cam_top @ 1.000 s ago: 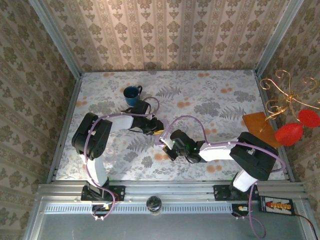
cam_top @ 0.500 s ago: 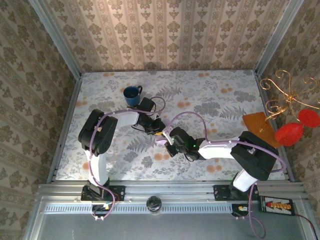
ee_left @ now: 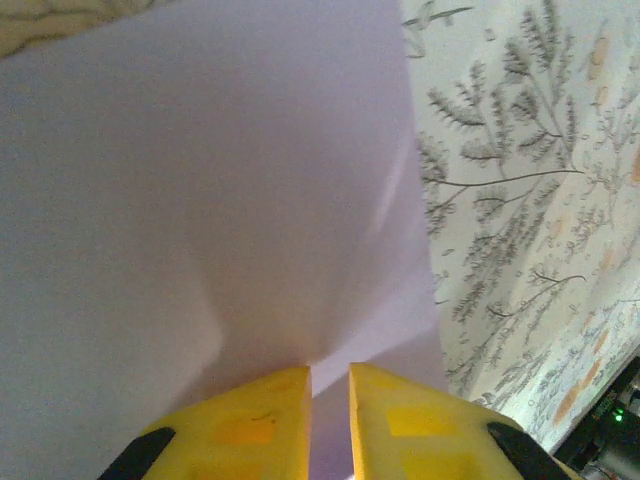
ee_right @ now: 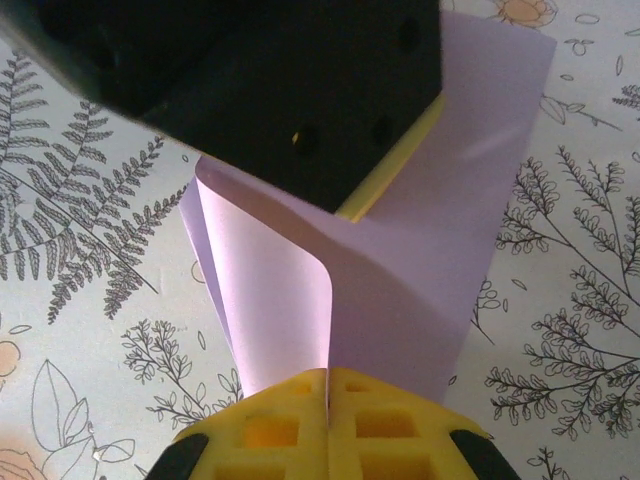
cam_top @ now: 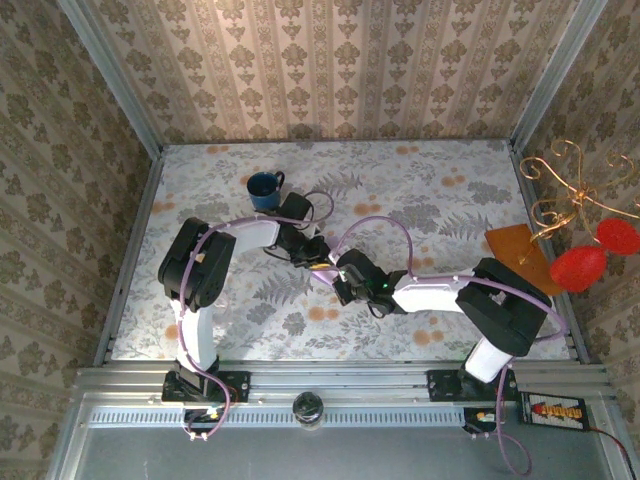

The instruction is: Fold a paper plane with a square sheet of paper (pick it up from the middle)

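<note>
Paper [ee_right: 420, 250], pale lilac and curled over on itself, sits pinched by the right arm above the middle of the floral desk [cam_top: 450, 190]. The right claw [ee_right: 327, 385] has its yellow pads pressed together on the sheet's near edge. The left claw [ee_left: 330, 385] is over the sheet, its pads [ee_left: 265, 405] drawn close with a thin gap between them. A blue mug [cam_top: 264, 188] stands just beyond the left arm.

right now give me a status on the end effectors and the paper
Right end effector shut on lilac paper sheet. Left end effector nearly closed above it. Blue mug stands apart.
</note>
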`<state>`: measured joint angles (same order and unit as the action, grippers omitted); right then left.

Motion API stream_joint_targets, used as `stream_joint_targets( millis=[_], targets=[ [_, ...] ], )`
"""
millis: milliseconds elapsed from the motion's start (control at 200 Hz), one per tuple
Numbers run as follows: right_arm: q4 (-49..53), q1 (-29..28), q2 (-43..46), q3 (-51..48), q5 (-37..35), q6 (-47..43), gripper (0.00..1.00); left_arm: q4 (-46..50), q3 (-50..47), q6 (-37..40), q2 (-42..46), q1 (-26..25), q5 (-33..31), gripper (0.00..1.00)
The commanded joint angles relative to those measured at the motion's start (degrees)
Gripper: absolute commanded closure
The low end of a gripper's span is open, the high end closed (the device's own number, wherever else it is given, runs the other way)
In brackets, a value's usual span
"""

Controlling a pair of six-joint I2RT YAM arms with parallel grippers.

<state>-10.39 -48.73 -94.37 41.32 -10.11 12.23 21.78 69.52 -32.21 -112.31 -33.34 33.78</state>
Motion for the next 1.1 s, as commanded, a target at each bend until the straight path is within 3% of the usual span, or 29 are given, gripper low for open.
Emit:
stream_joint_targets(
  millis=[0,550,1095],
  targets=[
    [1.55,0.32,-0.64,1.34,-0.16,0.88,0.97,3.49,3.41,3.39,3.55,0.35,-0.3,0.82],
    [1.09,1.5,-1.15,1.73,1.99,1.4,0.97,8.25,7.71,7.17,-4.66,1.83,-3.93,0.84],
    [3.36,3.33,-4.14,4.29,7.06,0.16,0.97,11.01,8.93,11.45,-7.57,0.91,-1.41,0.87]
  ],
)
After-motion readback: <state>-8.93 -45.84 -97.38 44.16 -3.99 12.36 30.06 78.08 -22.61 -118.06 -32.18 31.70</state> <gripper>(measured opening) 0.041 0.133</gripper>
